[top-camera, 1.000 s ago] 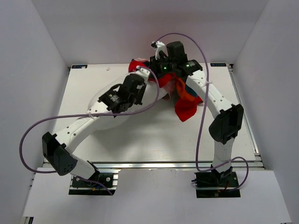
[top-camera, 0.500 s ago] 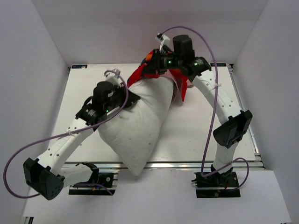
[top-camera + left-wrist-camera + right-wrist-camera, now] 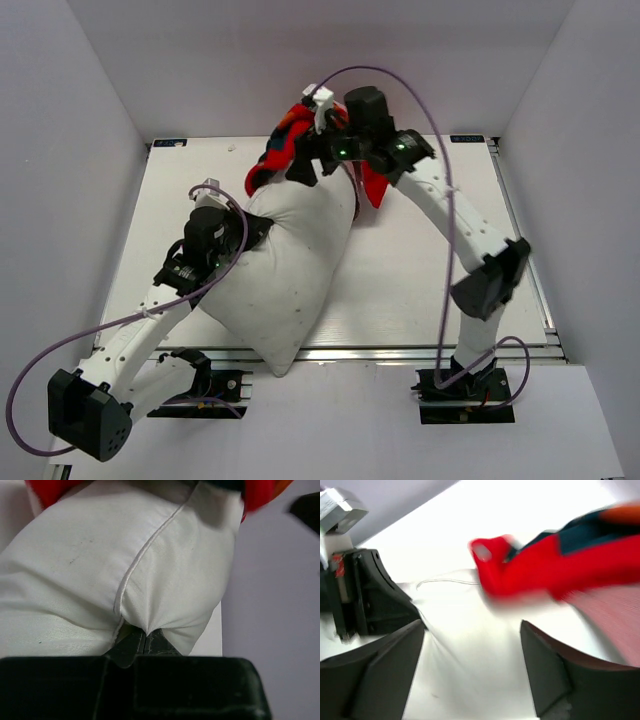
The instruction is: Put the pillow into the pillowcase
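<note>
Right end effector [image 3: 470,675] should grip the pillowcase [image 3: 560,565] rim and draw it down the pillow [image 3: 290,280]; it gapes wide, holding nothing, at upper centre; left end effector [image 3: 145,639] is clamped on a pillow fold, mid-frame; the pillow slants across the worktop [image 3: 420,270], pillowcase bunched at its top.

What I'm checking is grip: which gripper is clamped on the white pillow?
The left gripper: its jaws pinch the pillow's seam, while the right gripper stands open.
</note>
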Robot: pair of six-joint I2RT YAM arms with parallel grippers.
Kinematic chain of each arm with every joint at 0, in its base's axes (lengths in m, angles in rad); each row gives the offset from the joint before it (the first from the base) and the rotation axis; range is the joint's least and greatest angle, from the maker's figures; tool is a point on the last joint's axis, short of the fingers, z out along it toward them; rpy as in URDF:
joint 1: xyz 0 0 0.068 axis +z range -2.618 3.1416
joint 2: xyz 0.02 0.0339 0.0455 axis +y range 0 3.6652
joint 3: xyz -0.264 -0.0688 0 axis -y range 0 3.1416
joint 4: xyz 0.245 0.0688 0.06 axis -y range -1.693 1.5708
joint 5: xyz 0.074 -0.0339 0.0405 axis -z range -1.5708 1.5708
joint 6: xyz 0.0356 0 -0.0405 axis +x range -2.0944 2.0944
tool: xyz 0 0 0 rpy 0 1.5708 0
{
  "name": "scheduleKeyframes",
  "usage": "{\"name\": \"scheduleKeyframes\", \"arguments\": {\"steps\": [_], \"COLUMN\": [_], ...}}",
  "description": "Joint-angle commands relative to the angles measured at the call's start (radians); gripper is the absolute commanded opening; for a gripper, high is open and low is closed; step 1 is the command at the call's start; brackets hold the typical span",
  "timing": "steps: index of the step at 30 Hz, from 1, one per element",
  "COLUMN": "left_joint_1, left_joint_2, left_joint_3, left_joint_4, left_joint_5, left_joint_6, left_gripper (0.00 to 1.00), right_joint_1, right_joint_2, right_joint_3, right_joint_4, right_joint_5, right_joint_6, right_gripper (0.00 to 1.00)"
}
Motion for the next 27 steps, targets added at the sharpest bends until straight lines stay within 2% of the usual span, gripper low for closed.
{"name": "scheduleKeyframes", "arguments": {"steps": [1,2,3,5,10,15,22,27], "left_joint_1": [0.012,0.011,0.011,0.011,0.012,0.012,0.012,0.012], "left_joint_2": [-0.003,0.000,0.008,0.017,0.040,0.037,0.009,0.006], "left_joint_3": [-0.012,-0.002,0.009,0.043,0.109,0.123,0.118,0.120], "left_joint_4": [-0.037,-0.039,-0.040,-0.052,-0.082,-0.080,-0.082,-0.089], "left_joint_5": [-0.035,-0.021,-0.015,-0.007,0.039,0.079,0.111,0.114], "left_joint_6": [0.021,0.030,0.050,0.065,0.128,0.138,0.130,0.134], "left_gripper": [0.00,0.00,0.00,0.00,0.00,0.00,0.00,0.00], "right_joint_1": [-0.020,-0.027,-0.046,-0.079,-0.122,-0.130,-0.130,-0.130], "right_joint_2": [-0.224,-0.270,-0.346,-0.400,-0.410,-0.286,-0.089,-0.025], "right_joint_3": [-0.092,-0.266,-0.352,-0.525,-0.726,-0.669,-0.450,-0.401], "right_joint_4": [0.152,0.200,0.297,0.342,0.521,0.603,0.666,0.684], "right_joint_5": [0.146,0.149,0.151,0.139,0.169,0.158,0.316,0.350], "right_joint_6": [-0.285,-0.323,-0.370,-0.410,-0.557,-0.591,-0.547,-0.535], "right_gripper": [0.84,0.88,0.89,0.89,0.86,0.81,0.76,0.74]}}
